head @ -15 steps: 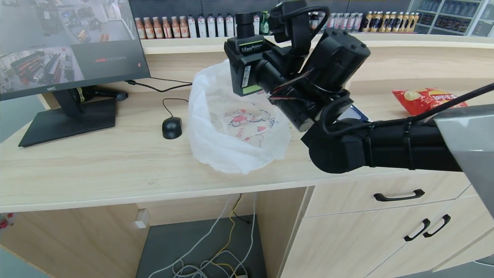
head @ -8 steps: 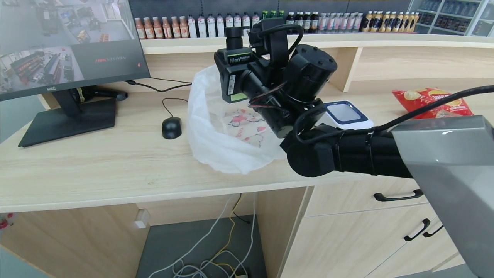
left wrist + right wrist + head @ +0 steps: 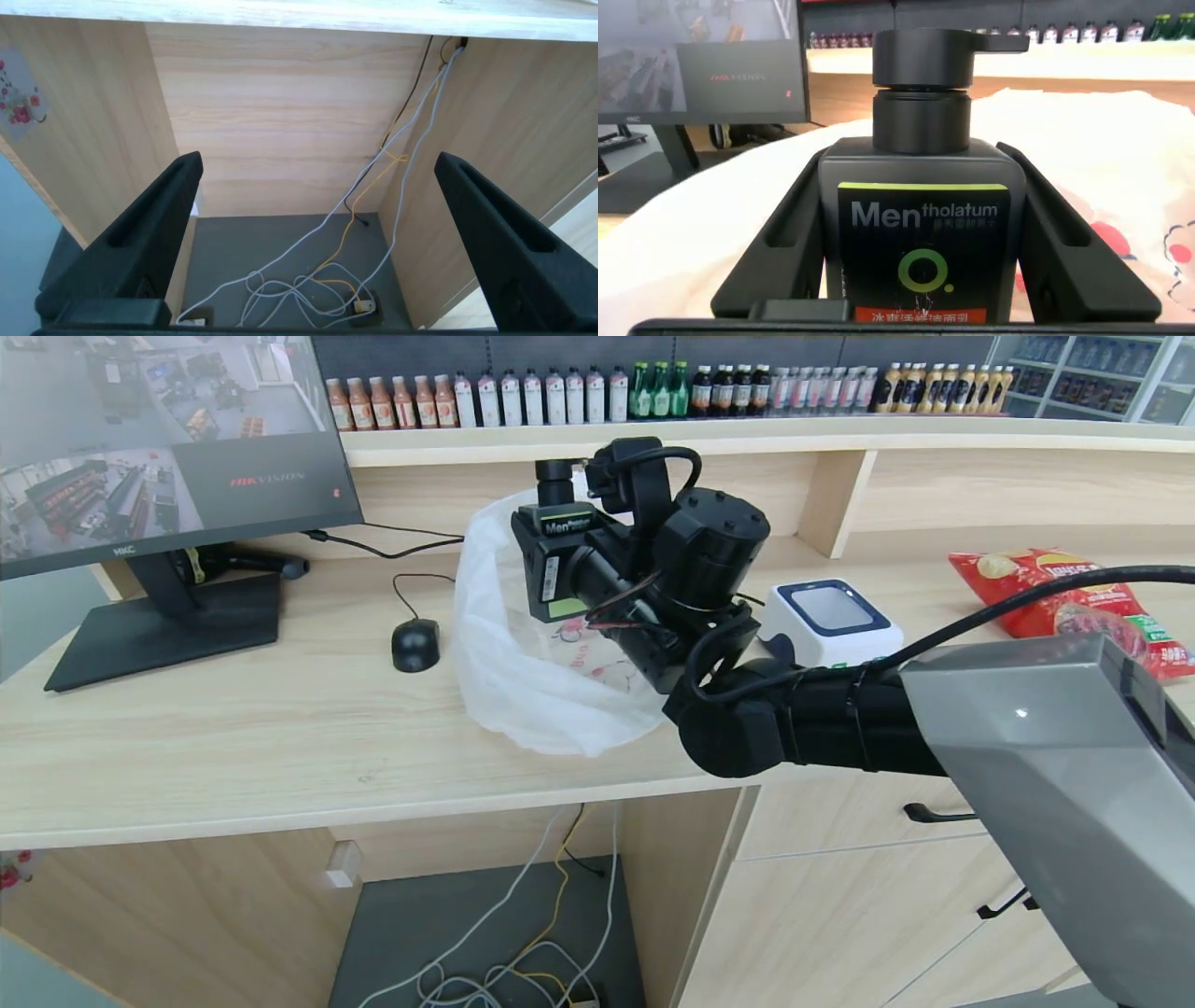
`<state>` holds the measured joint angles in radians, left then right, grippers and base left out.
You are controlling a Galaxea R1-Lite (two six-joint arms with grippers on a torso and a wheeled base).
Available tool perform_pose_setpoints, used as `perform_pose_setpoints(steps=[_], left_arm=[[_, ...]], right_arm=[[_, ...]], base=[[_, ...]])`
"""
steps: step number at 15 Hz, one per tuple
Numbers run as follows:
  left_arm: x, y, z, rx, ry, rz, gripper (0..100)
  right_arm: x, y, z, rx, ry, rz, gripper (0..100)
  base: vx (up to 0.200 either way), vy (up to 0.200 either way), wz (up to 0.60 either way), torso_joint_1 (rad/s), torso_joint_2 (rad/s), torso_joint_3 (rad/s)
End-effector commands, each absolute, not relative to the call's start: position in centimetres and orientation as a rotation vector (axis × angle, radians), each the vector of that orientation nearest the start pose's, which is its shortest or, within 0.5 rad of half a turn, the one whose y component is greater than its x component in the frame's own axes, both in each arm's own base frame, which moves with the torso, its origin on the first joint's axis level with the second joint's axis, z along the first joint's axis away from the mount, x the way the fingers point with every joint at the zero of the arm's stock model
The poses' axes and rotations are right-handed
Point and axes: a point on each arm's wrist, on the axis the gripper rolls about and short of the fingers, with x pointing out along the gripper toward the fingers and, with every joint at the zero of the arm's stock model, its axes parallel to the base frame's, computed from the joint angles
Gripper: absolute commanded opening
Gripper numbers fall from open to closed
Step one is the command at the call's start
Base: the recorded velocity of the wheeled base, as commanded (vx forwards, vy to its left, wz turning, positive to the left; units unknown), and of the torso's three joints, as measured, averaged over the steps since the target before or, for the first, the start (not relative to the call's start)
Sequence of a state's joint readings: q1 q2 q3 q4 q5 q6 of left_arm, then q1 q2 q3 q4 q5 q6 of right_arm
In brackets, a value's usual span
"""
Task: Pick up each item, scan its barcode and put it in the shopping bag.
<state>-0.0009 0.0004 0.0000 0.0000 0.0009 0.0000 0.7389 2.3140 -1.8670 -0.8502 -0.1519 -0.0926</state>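
Note:
My right gripper is shut on a black pump bottle with a green label, held upright over the open white shopping bag in the middle of the counter. In the right wrist view the pump bottle sits between the two black fingers, with the bag behind it. A white and blue barcode scanner stands just right of the bag. A red snack packet lies farther right on the counter. My left gripper hangs open below the counter, facing the cable recess.
A monitor on a black stand occupies the counter's left end, with a black mouse beside the bag. A raised shelf with rows of bottles runs along the back. Loose cables lie under the counter.
My right arm has carried the pump bottle left and down, from higher above the bag toward its opening. The scanner and more of the snack packet have come into sight.

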Motion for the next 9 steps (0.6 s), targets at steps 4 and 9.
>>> perform_pose_setpoints(steps=[4,9], left_arm=[[-2.3,0.0,7.5,0.0,0.0,0.002,100],[-2.3,0.0,7.5,0.0,0.0,0.0,100]], right_arm=[[37.5,32.3,23.7,0.084,-0.322,0.551,0],[38.5,32.5,21.8,0.079,-0.284,0.546,0]], base=[[0.0,0.0,0.0,0.0,0.0,0.0],[0.0,0.0,0.0,0.0,0.0,0.0]])
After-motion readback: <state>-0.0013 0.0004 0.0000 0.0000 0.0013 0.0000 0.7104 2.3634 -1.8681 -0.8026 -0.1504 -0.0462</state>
